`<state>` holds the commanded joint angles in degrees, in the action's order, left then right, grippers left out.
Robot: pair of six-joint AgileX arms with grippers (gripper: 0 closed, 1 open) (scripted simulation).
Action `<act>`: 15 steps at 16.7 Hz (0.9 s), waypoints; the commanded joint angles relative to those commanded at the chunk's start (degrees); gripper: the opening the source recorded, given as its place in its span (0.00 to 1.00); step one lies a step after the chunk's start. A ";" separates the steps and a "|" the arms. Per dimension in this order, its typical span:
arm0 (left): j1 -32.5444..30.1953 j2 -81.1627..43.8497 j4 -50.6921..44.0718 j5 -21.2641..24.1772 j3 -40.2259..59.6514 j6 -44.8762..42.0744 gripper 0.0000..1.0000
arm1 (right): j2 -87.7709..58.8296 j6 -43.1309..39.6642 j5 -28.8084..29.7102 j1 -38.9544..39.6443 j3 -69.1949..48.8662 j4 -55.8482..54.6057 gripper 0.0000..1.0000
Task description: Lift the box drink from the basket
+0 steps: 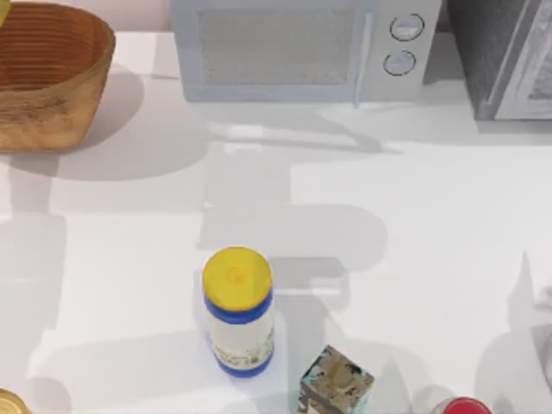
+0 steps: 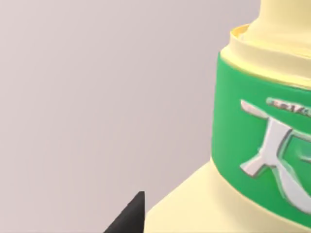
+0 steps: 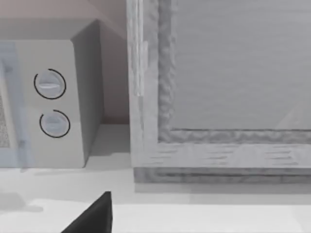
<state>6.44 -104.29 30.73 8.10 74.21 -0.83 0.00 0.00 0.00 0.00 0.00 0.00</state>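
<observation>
The basket [image 1: 47, 82] is round, woven and tan-brown, and stands at the table's far left corner, cut by the top view's edge. The box drink is by my left gripper. A dark tip of my left gripper [image 2: 130, 217] shows in the left wrist view, close to the pale yellow box drink with a green band [image 2: 262, 131]. A dark tip of my right gripper [image 3: 95, 217] shows in the right wrist view, low over the white table and facing the appliances at the back.
A white microwave [image 1: 293, 47] stands at the back middle, with a grey appliance [image 1: 504, 56] to its right. A yellow-capped, blue-banded bottle [image 1: 237, 310] and a small dark mottled box [image 1: 336, 381] stand near the front. A red cap [image 1: 466, 405] and a yellow top [image 1: 9, 404] touch the front edge.
</observation>
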 joint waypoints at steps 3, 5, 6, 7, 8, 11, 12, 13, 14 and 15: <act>0.04 -0.23 0.14 -0.02 -0.17 -0.10 0.00 | 0.00 0.00 0.00 0.00 0.00 0.00 1.00; -0.01 0.21 -0.12 -0.06 -0.70 -0.04 0.00 | 0.00 0.00 0.00 0.00 0.00 0.00 1.00; -0.10 1.18 -0.55 -0.14 -1.65 0.04 0.00 | 0.00 0.00 0.00 0.00 0.00 0.00 1.00; -0.24 2.73 -1.12 -0.26 -3.00 0.12 0.00 | 0.00 0.00 0.00 0.00 0.00 0.00 1.00; -0.42 4.86 -1.82 -0.42 -4.69 0.19 0.00 | 0.00 0.00 0.00 0.00 0.00 0.00 1.00; -1.12 14.76 -4.67 -1.14 -11.63 0.36 0.00 | 0.00 0.00 0.00 0.00 0.00 0.00 1.00; -1.40 19.22 -5.91 -1.45 -14.60 0.40 0.00 | 0.00 0.00 0.00 0.00 0.00 0.00 1.00; -1.69 24.24 -7.28 -1.79 -17.87 0.43 0.00 | 0.00 0.00 0.00 0.00 0.00 0.00 1.00; -1.99 29.78 -8.78 -2.16 -21.42 0.45 0.00 | 0.00 0.00 0.00 0.00 0.00 0.00 1.00; -2.30 35.73 -10.37 -2.55 -25.18 0.47 0.00 | 0.00 0.00 0.00 0.00 0.00 0.00 1.00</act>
<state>4.13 -68.56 20.36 5.54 49.03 -0.36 0.00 0.00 0.00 0.00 0.00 0.00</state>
